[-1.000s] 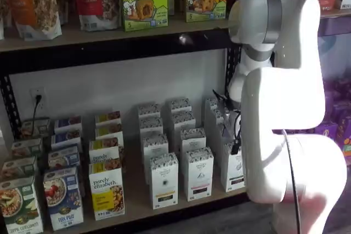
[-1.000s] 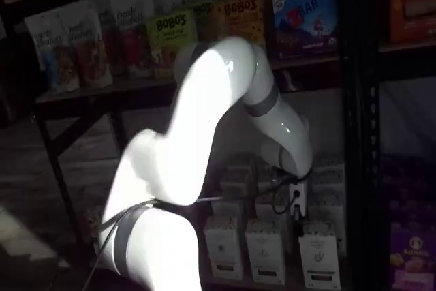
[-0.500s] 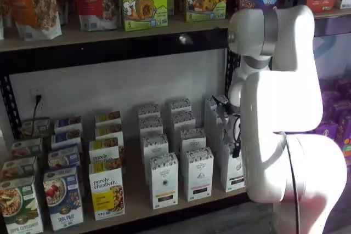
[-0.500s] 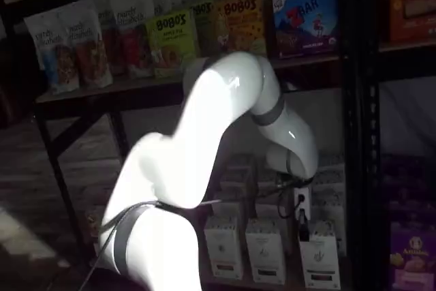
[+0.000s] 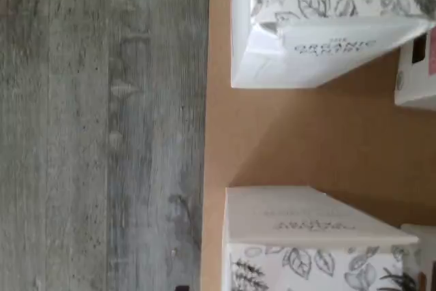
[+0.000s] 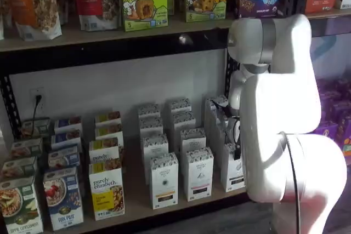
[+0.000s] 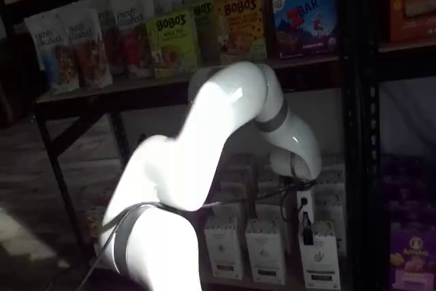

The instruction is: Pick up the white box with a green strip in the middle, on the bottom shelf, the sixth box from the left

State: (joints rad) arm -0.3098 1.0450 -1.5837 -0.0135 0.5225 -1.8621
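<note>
Shelf views: gripper (image 7: 306, 226) side-on at white box (image 7: 319, 258), grip unclear, arm (image 6: 279, 113) hiding box.

My arm (image 6: 279, 113) is folding in a tall white bend in front of the bottom shelf (image 6: 137, 201), elbow joint riding high and the forearm angling down toward the shelf's right end. In both shelf views my wrist is dipping low just above the white boxes, a black cable trailing beside it. My hand (image 7: 305, 226) is hanging at the shelf's front edge, showing only side-on as a dark finger, so I cannot tell whether its fingers are parted.
</note>
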